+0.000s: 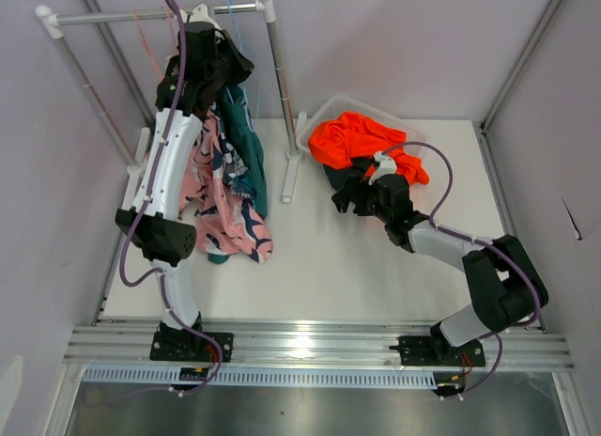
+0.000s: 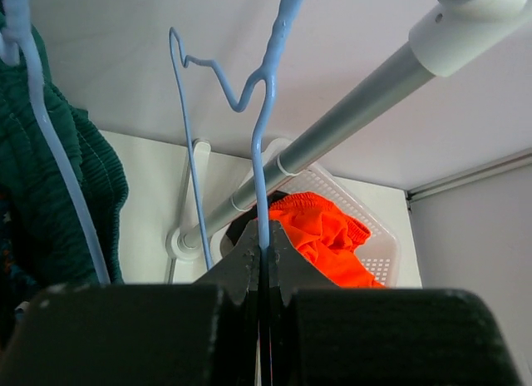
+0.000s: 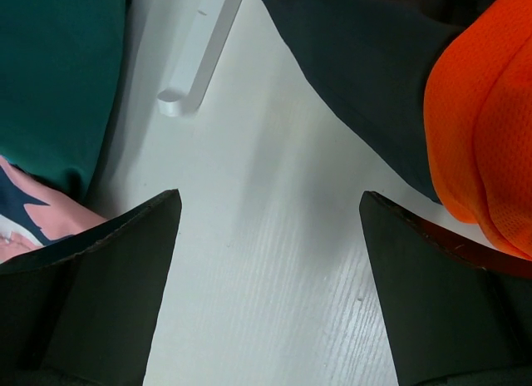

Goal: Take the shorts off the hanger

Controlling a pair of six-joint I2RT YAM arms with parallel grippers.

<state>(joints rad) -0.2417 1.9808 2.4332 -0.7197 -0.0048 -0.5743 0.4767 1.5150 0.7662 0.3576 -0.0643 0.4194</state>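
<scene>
A blue wire hanger [image 2: 264, 111] hangs by the rack rail [image 2: 357, 111], and my left gripper [image 2: 264, 251] is shut on its wire. From above, the left gripper [image 1: 230, 65] sits high at the rail [image 1: 150, 16]. Below it hang teal shorts [image 1: 249, 145] and pink shorts with a navy-and-white print [image 1: 225, 215]. Orange shorts [image 1: 357, 140] and black shorts [image 1: 336, 176] lie in and over a white basket [image 1: 349, 105]. My right gripper [image 1: 343, 196] is open over bare table beside the black shorts [image 3: 366, 78], with nothing between its fingers [image 3: 125, 261].
The rack's white post [image 1: 279, 70] and foot [image 1: 291, 178] stand between the hanging clothes and the basket. A second blue hanger wire [image 2: 58, 153] carries the teal shorts [image 2: 41, 186]. Grey walls close in on both sides.
</scene>
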